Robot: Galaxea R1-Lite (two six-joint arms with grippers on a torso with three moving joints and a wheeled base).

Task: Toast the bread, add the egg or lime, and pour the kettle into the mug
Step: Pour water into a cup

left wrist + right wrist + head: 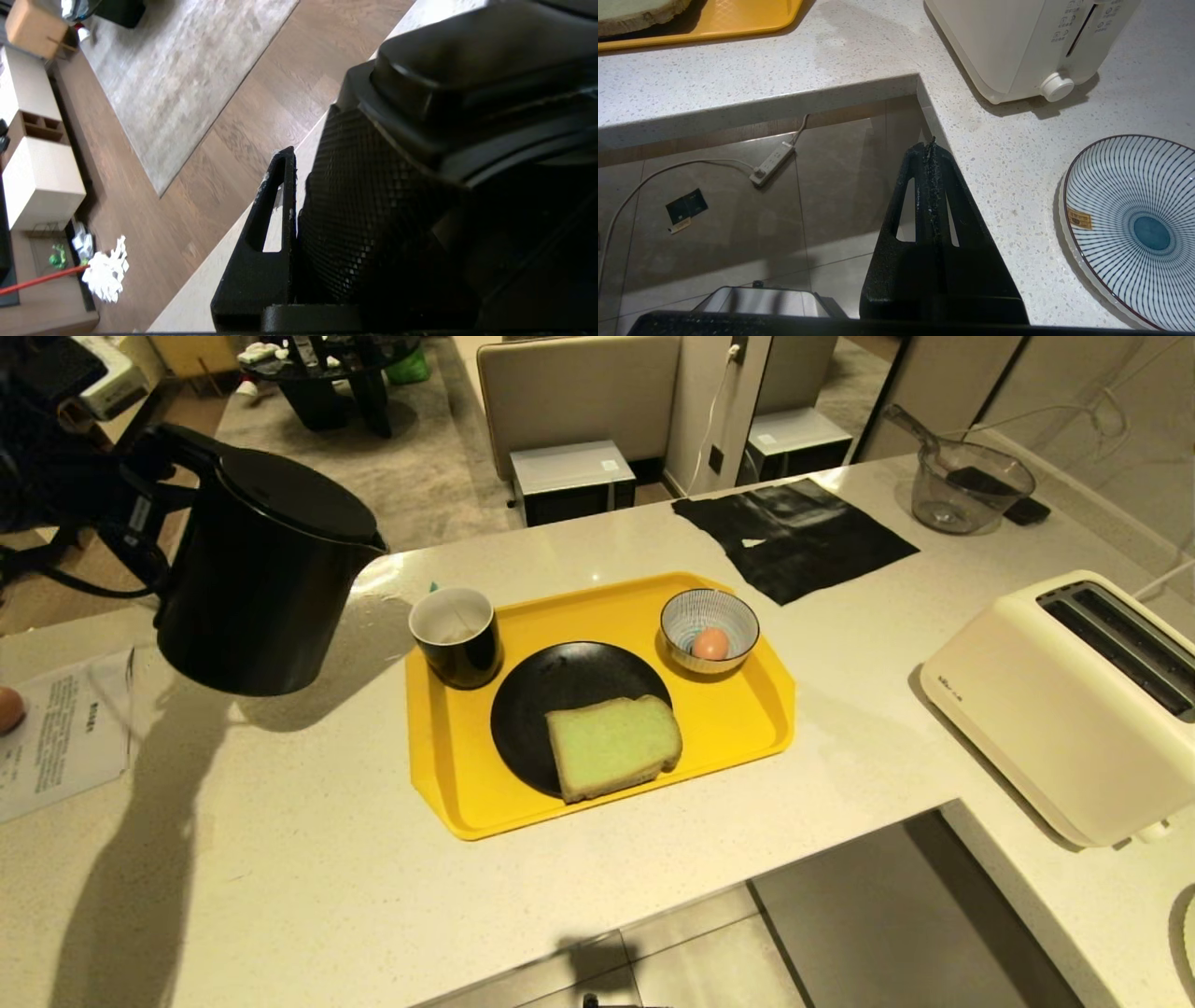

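Presently the left gripper (299,224) is clamped on the kettle's loop handle, one finger (273,210) pressed against its knurled grip, and the kettle (266,574) hangs clear of the counter, left of the yellow tray (467,803), spout tipped toward the mug (457,637). It is matte black, rigid and bulky; judged heavy if filled, so the handle is the only sound hold and tilting should be gradual. The mug stands on the tray's far-left corner region, glossy black outside, white inside, smooth and likely slippery. Right of it, on the tray's middle, a black plate (541,695) carries the bread (611,745): pale green face, tan crust, soft and easily crushed. At the tray's far right a striped bowl (709,627) holds the egg (710,643), smooth and fragile. Right of the tray, the cream toaster (1055,709). The right gripper (931,154) hangs off the counter edge, fingers pressed together, empty.
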